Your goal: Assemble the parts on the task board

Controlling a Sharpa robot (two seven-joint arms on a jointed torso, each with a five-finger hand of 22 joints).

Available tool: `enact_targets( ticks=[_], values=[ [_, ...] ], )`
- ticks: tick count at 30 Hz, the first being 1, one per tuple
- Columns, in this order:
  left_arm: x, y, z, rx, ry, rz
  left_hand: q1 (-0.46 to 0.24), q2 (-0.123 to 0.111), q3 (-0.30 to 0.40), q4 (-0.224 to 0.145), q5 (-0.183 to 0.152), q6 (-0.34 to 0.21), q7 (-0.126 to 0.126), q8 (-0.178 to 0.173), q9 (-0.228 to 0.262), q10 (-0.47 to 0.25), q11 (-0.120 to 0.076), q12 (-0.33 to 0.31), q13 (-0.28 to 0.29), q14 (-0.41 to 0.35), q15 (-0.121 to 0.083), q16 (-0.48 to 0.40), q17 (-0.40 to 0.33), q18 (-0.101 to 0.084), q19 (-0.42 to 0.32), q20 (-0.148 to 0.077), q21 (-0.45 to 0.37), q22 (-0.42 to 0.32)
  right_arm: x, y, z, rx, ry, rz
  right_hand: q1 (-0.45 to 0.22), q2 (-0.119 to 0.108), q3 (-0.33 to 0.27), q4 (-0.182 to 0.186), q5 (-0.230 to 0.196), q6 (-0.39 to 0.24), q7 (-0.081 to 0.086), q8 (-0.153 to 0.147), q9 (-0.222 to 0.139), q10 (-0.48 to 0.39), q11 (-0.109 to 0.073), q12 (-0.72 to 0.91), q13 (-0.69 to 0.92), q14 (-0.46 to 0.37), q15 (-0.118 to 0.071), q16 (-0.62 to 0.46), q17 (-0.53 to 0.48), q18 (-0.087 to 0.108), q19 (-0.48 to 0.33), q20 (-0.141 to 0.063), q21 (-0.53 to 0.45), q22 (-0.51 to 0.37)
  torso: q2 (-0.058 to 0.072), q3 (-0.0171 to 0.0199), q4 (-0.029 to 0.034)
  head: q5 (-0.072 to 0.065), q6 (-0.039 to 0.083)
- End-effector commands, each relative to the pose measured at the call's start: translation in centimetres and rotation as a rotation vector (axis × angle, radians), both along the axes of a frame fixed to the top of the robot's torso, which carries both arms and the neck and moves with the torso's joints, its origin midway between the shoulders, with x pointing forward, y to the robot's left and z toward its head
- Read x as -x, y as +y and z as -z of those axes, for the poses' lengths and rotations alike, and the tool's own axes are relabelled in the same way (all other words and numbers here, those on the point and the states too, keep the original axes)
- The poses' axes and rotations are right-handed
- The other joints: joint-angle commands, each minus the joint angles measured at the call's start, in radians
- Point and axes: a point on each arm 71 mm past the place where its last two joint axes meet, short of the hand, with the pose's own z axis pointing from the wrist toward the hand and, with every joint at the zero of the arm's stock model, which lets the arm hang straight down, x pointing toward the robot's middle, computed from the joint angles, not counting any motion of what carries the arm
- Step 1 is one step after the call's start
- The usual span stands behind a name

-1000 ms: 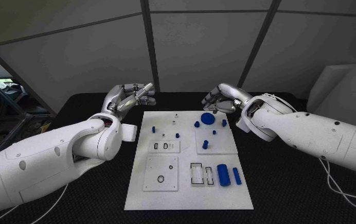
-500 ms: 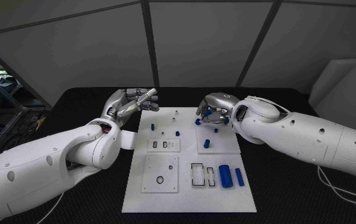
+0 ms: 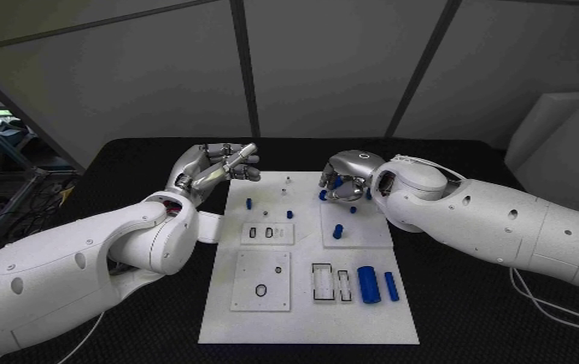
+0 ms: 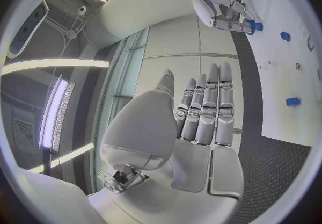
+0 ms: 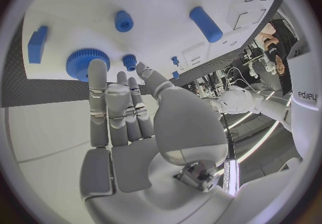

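The white task board (image 3: 308,305) lies in the middle of the black table. My right hand (image 3: 347,177) hangs over its far right part, fingers reaching down around a big blue gear (image 5: 82,64) and holding nothing. In the right wrist view, one fingertip (image 5: 97,69) lies at the gear's edge, with a small blue gear (image 5: 129,61) beside it. My left hand (image 3: 217,163) is raised off the board's far left corner, fingers (image 4: 209,107) straight and together, holding nothing. The left wrist view shows the right hand (image 4: 225,6) by the gear (image 4: 255,24).
Two blue cylinders (image 3: 366,284) lie side by side at the board's near right, beside clear slots (image 3: 321,282). A blue peg (image 3: 338,232) stands mid-board, and small blue pieces (image 3: 250,204) stand toward the far left. A black ring (image 3: 259,292) lies on the near left plate.
My right hand has come in from beyond the board's far edge and lowered over the big blue gear, now mostly covering it in the head view. The left hand has barely moved.
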Motion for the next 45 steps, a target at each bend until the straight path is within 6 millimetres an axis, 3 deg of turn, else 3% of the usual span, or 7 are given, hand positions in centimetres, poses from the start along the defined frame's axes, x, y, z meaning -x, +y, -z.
enact_targets(
  ticks=[1, 10, 19, 34, 42, 45],
  values=[
    [0.1, -0.2, -0.2, -0.001, -0.008, 0.019, -0.008, -0.005, -0.008, -0.001, -0.005, 0.000, 0.010, -0.006, -0.001, 0.002, 0.005, -0.007, -0.001, 0.002, 0.005, -0.007, 0.003, -0.020, 0.002, 0.005, 0.005, 0.001, -0.2, 0.1, 0.0, 0.045, -0.005, 0.015, 0.000, -0.014, 0.009, 0.002, 0.003, -0.005, -0.001, -0.003, 0.001, 0.003, -0.002, 0.000, 0.000, 0.029, 0.000, 0.013, 0.013, -0.008, 0.007, 0.000, 0.011, 0.013, 0.003, -0.0004, -0.0005, 0.003, 0.000],
    [0.1, -0.2, -0.2, -0.001, -0.004, 0.024, -0.011, -0.006, -0.011, 0.000, -0.006, 0.000, 0.010, -0.008, -0.001, 0.002, 0.006, -0.008, -0.001, 0.002, 0.006, -0.009, 0.005, -0.020, 0.002, 0.006, 0.005, 0.001, -0.4, 0.6, 0.3, 0.066, 0.017, 0.014, 0.004, -0.012, 0.024, 0.007, 0.004, 0.004, -0.002, 0.000, 0.002, 0.007, -0.004, 0.002, 0.001, 0.027, 0.000, 0.041, 0.041, -0.011, 0.010, 0.001, 0.032, 0.037, 0.004, 0.0004, -0.0020, 0.006, -0.007],
    [0.1, -0.2, -0.1, -0.002, -0.002, 0.025, -0.022, -0.008, -0.020, 0.005, -0.008, 0.000, 0.011, -0.013, -0.001, 0.001, 0.007, -0.014, -0.001, 0.004, 0.006, -0.015, 0.013, -0.020, 0.001, 0.007, 0.006, 0.002, -0.6, 0.9, 0.5, 0.072, 0.021, 0.012, 0.010, -0.008, 0.056, 0.017, 0.000, 0.026, -0.003, 0.004, 0.004, 0.043, -0.010, 0.014, 0.008, 0.040, -0.005, 0.131, 0.150, -0.027, 0.052, -0.002, 0.112, 0.149, 0.006, 0.0011, -0.0018, 0.006, -0.011],
    [0.1, 0.0, -0.1, -0.003, -0.003, 0.022, -0.025, -0.008, -0.023, 0.006, -0.009, 0.000, 0.012, -0.014, 0.000, 0.001, 0.007, -0.016, 0.000, 0.005, 0.007, -0.017, 0.015, -0.020, 0.001, 0.007, 0.007, 0.002, -0.8, 1.0, 0.2, 0.043, -0.015, 0.010, 0.035, 0.002, 0.124, 0.032, -0.013, 0.085, -0.012, 0.018, 0.009, 0.087, -0.021, 0.015, 0.014, 0.037, -0.013, 0.200, 0.220, -0.035, 0.064, -0.008, 0.176, 0.223, 0.008, 0.0011, -0.0017, 0.006, -0.011],
    [0.1, 0.1, -0.1, -0.003, -0.004, 0.020, -0.025, -0.008, -0.023, 0.006, -0.009, 0.000, 0.012, -0.014, 0.000, 0.001, 0.007, -0.016, 0.000, 0.005, 0.007, -0.017, 0.015, -0.020, 0.001, 0.007, 0.007, 0.002, -0.2, 1.5, -0.9, -0.045, -0.104, -0.009, 0.046, 0.000, 0.142, 0.030, -0.015, 0.096, -0.013, 0.020, 0.010, 0.093, -0.023, 0.013, 0.015, 0.035, -0.015, 0.210, 0.227, -0.039, 0.074, -0.008, 0.199, 0.254, 0.008, 0.0016, -0.0019, 0.011, -0.009],
    [0.0, 0.1, -0.1, -0.004, -0.003, 0.019, -0.025, -0.008, -0.024, 0.007, -0.008, 0.000, 0.012, -0.014, 0.000, 0.001, 0.007, -0.016, 0.000, 0.005, 0.007, -0.018, 0.016, -0.020, 0.000, 0.007, 0.007, 0.002, -0.1, 1.8, -1.5, -0.088, -0.147, -0.009, 0.047, -0.002, 0.146, 0.030, -0.014, 0.098, -0.013, 0.020, 0.010, 0.092, -0.022, 0.010, 0.014, 0.035, -0.014, 0.213, 0.231, -0.040, 0.075, -0.009, 0.204, 0.261, 0.008, 0.0000, -0.0023, 0.012, -0.007]
  ],
)
